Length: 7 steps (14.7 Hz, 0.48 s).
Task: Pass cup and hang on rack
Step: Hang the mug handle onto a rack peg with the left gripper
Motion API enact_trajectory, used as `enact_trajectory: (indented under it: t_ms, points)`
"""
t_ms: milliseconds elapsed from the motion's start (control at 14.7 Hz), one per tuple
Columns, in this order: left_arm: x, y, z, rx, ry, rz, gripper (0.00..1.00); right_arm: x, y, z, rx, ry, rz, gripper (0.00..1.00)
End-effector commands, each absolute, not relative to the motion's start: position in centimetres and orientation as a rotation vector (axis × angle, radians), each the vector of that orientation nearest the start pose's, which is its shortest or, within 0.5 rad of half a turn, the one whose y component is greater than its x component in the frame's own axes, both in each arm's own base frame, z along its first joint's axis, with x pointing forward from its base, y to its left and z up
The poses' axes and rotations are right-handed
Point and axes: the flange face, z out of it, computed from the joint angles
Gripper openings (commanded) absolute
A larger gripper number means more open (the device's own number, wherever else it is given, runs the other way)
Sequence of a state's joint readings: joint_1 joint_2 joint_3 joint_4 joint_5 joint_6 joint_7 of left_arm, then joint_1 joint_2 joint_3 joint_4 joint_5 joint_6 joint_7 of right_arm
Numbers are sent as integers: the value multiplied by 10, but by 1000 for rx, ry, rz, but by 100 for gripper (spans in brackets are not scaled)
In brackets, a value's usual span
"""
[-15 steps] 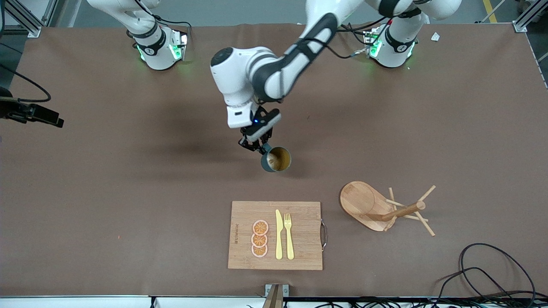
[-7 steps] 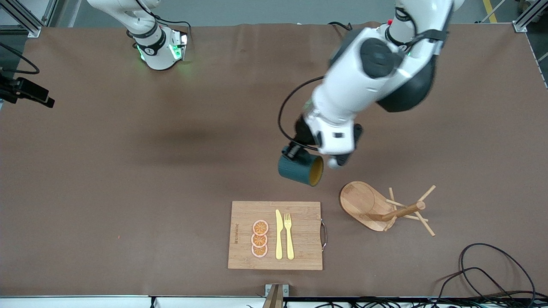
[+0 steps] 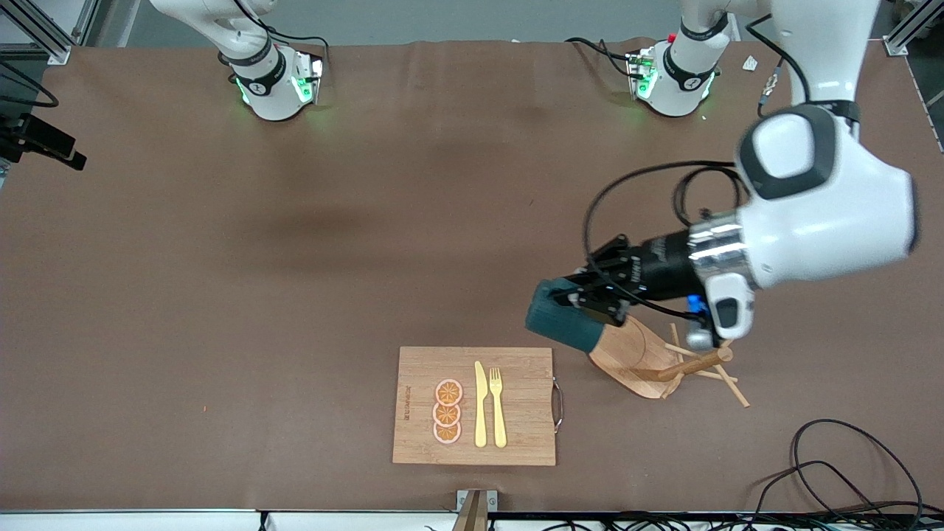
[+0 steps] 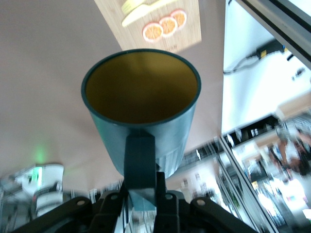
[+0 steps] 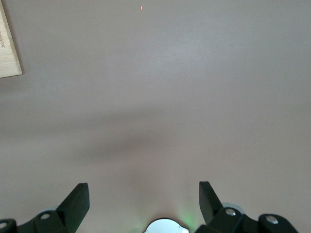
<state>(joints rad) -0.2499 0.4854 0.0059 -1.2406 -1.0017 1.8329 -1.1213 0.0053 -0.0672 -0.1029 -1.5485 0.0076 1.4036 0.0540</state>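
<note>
Now cup airborne, on its side over rack base edge, handle pinched in left gripper. Board beside rack carries knife, fork, orange slices. Right gripper waits, spread wide.

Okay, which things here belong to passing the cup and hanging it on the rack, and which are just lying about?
Job: cup, held by its handle in the left gripper over the rack; right gripper, open, waiting.

Lying about: cutting board with knife, fork, orange slices; cables.
</note>
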Motion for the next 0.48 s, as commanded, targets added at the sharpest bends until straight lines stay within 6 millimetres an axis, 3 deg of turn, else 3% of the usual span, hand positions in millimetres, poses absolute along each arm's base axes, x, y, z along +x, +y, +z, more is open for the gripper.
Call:
enact_trajectory:
  t_ms: [0, 204, 407]
  points:
    - [682, -184, 508, 1784, 1065, -757, 0, 504, -53, 658, -3099, 248, 109, 100]
    - [685, -142, 475, 1780, 978, -769, 0, 503, -51, 661, -3100, 240, 107, 100]
    - [688, -121, 445, 1786, 938, -767, 0, 499, -48, 668, -3104, 229, 110, 100]
